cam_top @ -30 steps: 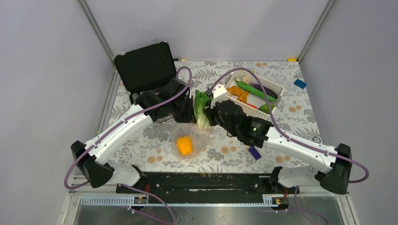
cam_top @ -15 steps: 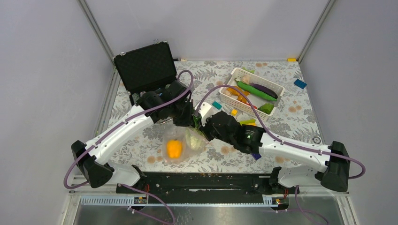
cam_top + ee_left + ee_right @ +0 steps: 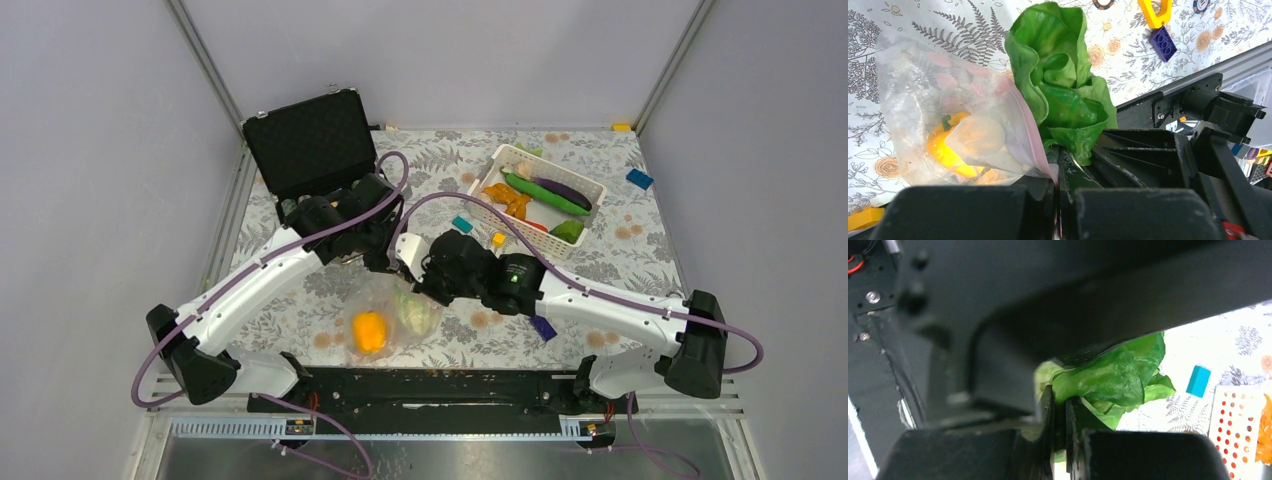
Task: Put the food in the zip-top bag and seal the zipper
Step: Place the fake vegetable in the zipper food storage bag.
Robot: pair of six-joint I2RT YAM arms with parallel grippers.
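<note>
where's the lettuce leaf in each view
Top external: the lettuce leaf is at centre, just below the right hand, at the right side of the zip-top bag.
Left wrist: the leaf fills the upper middle, right of the bag's pink zipper.
Right wrist: the leaf is mid-picture, pinched in that hand.
Shared landmark: the floral tablecloth.
</note>
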